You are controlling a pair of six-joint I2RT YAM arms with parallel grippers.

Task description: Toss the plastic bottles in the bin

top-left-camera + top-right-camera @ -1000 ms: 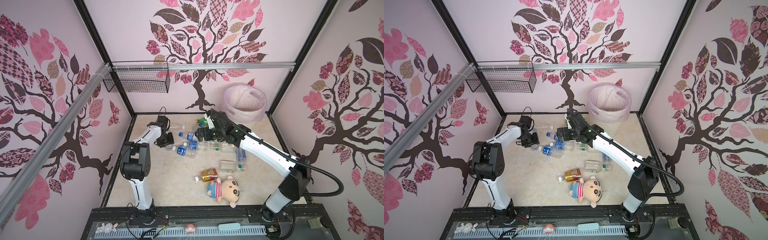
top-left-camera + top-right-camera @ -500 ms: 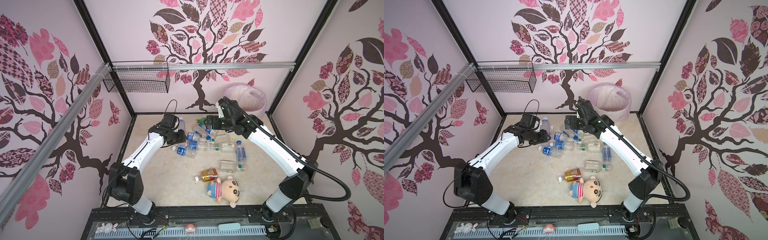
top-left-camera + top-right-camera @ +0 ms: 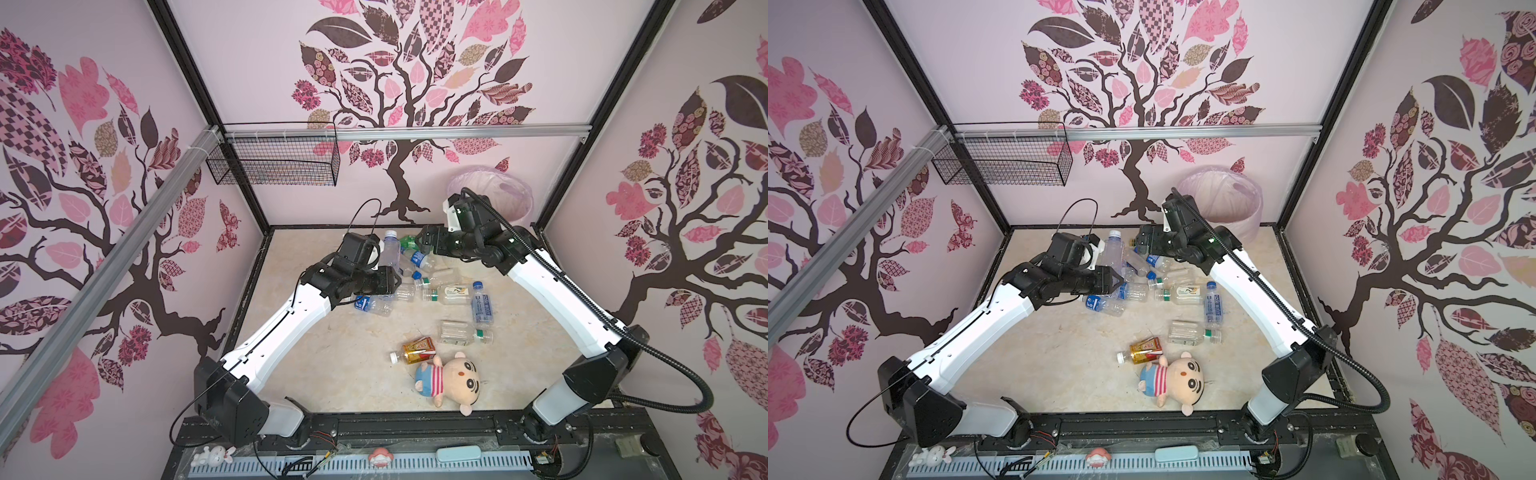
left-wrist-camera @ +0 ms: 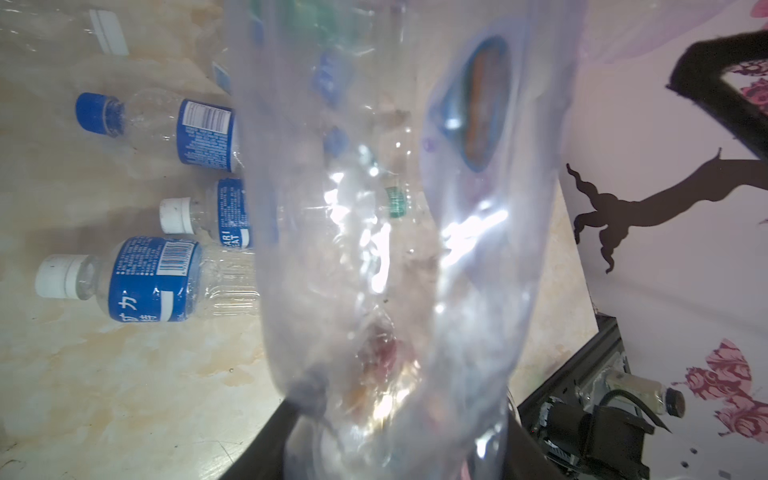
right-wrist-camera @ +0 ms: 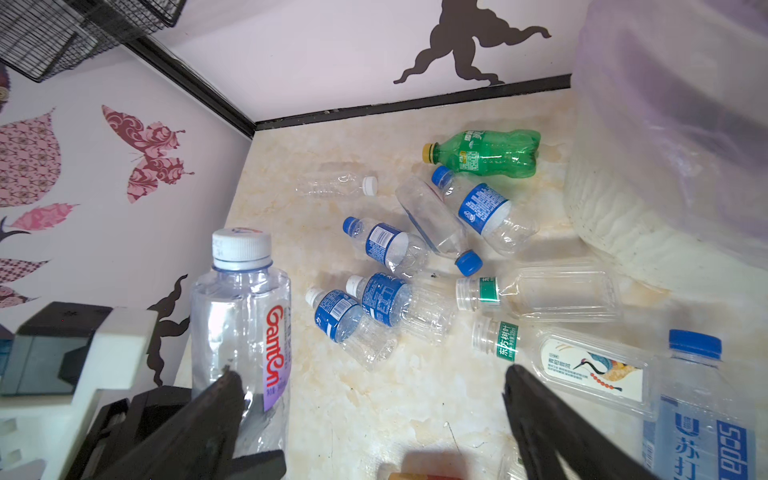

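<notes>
Clear bottle [image 3: 390, 253] (white-capped) in left hand [image 3: 394, 279]

We see pale pink walls [image 3: 257, 62] printed with dark brown trees and pink patterned leaves, and a cream marbled bench [image 3: 332, 374]. Most bottles [image 5: 482, 208] are clear with blue labels; the white-capped bottle [image 5: 241, 332] carries red lettering, the green bottle [image 5: 490, 153] a yellow cap, the amber bottle [image 3: 417, 349] an orange label. The doll [image 3: 440, 380] wears pink-and-white stripes. The bin [image 5: 615, 232] is cream, its liner [image 5: 685, 104] pale pink.

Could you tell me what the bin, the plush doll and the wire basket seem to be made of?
Bin: probably cream plastic, matte ribbed wall, with translucent pink film liner. Plush doll: soft fuzzy fabric, stuffed look. Wire mesh basket: black metal wire likely, open grid.
</notes>
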